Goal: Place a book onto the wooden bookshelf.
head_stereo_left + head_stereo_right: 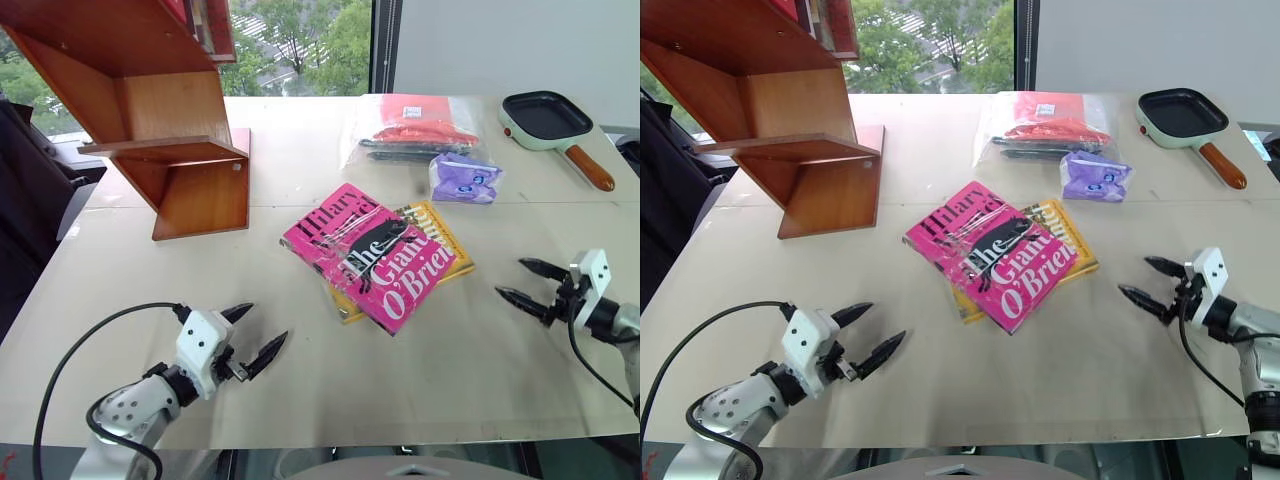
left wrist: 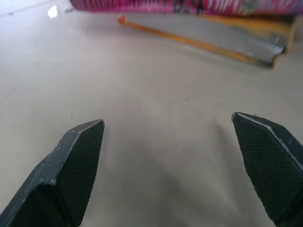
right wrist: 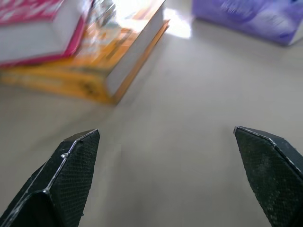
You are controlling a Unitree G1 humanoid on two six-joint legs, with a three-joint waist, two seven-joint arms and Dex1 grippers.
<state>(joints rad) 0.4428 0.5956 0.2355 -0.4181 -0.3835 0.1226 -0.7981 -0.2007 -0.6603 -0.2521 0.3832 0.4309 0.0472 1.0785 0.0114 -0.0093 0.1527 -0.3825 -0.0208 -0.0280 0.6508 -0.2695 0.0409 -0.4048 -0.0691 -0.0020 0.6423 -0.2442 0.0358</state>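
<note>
Pink and glossy, the book lies flat in the middle of the frame, stacked on top of a yellow-orange book on the pale table — nothing has lifted it yet. The wooden bookshelf stands at the upper left of the frame, well apart from the stack, its flat lower shelf bare. Down at the lower left, the left gripper hangs just over the table with its jaws spread wide and nothing between them. Over at the right edge, the right gripper does the same — fingers parted, empty, aimed towards the books. Both sit short of the stack, one on each side. So, by the look of it, the whole job is still ahead: reach the pink cover, grip it, carry it up to the shelf, set it down.
</note>
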